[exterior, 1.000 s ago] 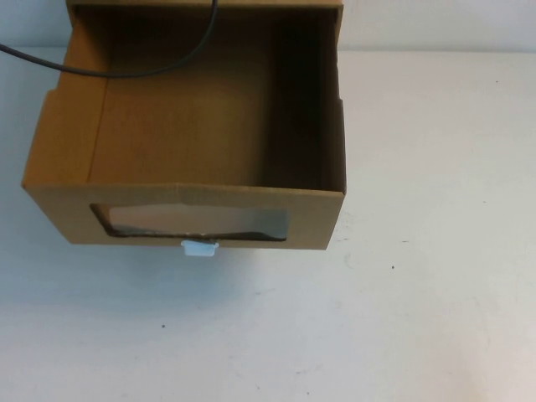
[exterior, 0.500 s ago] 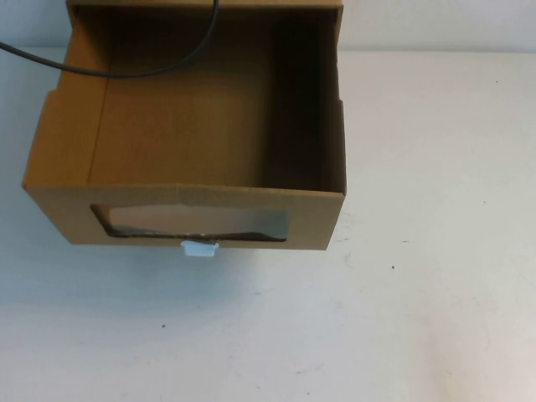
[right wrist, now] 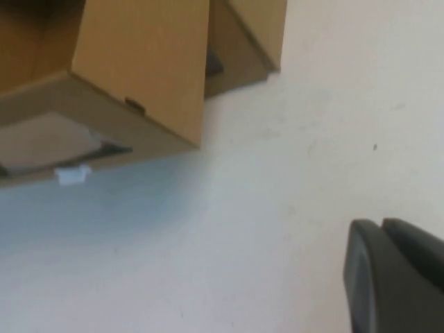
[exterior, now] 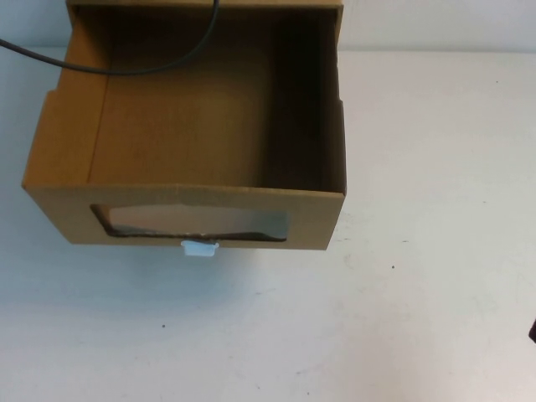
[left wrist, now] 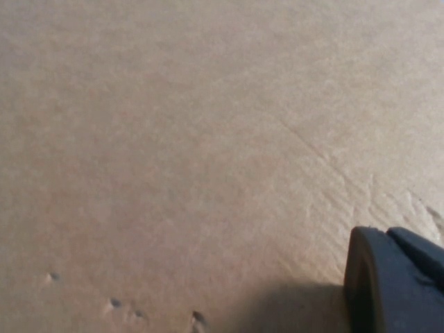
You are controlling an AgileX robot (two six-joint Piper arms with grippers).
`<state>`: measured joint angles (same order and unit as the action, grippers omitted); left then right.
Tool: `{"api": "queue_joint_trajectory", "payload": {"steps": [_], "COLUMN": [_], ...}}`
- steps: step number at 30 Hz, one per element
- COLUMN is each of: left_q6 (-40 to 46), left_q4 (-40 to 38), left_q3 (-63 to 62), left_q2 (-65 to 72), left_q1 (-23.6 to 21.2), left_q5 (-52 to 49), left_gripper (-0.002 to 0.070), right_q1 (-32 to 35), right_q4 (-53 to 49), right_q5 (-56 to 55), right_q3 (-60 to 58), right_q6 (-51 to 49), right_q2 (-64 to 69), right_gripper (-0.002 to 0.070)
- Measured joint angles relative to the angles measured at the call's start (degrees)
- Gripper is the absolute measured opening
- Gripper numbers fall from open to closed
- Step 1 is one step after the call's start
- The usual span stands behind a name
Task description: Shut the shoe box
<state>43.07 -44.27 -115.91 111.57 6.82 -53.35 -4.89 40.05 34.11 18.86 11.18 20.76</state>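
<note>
The shoe box [exterior: 59,159] is a brown cardboard drawer, pulled out toward me and empty. Its front panel has a clear window [exterior: 193,222] with a small white pull tab [exterior: 199,248] below it. The right wrist view shows the box [right wrist: 139,62] and its tab [right wrist: 71,175] from the right. My right gripper [right wrist: 395,277] hangs over bare table to the right of the box, and shows as a dark sliver [exterior: 533,331] at the high view's right edge. My left gripper [left wrist: 395,284] is very close to a plain cardboard surface [left wrist: 173,139]; it is out of the high view.
A black cable [exterior: 167,63] curves across the back of the box. The box's outer sleeve [exterior: 209,4] is at the far edge. The white table [exterior: 419,209] spreads in front and to the right of the box.
A dark edge of my right gripper has come into the high view at the lower right. The box has not moved.
</note>
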Motion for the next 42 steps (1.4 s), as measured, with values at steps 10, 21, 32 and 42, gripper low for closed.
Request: {"api": "queue_joint_trajectory", "payload": {"steps": [10, 21, 32, 42], "left_q6": [-0.3, -2.0, -2.8, -2.9], "left_q4": [0.3, 0.3, 0.3, 0.3], "left_q3": [-0.2, -0.2, -0.2, -0.2], "left_q2": [0.0, 0.0, 0.0, 0.0], "left_q1": [0.0, 0.0, 0.0, 0.0], "left_q5": [-0.5, -0.6, -0.7, -0.7], "left_gripper": [-0.0005, -0.0005, -0.0005, -0.0005], "right_q1": [-2.8, -37.0, -46.3, -46.4], "right_q4": [-4.8, -25.7, -33.7, -34.1], "right_q5": [16.0, 3.9, -13.9, -13.9], "right_q3": [25.5, 42.2, 46.4, 55.4], "right_q6": [8.3, -7.9, -15.6, -15.6], "right_q2": [32.8, 49.6, 61.0, 70.0], "right_gripper": [-0.0011, -0.0011, -0.0011, -0.0011]}}
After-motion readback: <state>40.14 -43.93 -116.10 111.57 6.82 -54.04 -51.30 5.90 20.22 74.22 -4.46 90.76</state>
